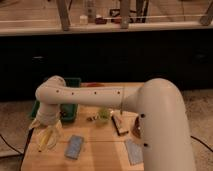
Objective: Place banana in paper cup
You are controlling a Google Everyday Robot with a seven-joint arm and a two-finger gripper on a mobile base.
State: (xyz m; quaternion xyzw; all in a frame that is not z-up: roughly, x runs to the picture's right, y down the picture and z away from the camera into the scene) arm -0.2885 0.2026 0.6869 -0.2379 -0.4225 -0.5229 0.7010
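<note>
The banana (45, 139) is a small yellow curved shape at the front left of the wooden table (100, 150). My gripper (48, 129) hangs at the end of the white arm, directly over the banana and touching or nearly touching it. A pale rounded shape (56, 136) surrounds the banana's right side. I cannot tell whether it is the paper cup or part of the gripper. No other paper cup shows.
A green bin (69, 109) stands at the back left behind the gripper. Two blue-grey pads (75, 146) (134, 151) lie at the front. A small green object (103, 115) and a brown and white item (120, 125) sit mid-table. The arm's large white body (162, 130) covers the right side.
</note>
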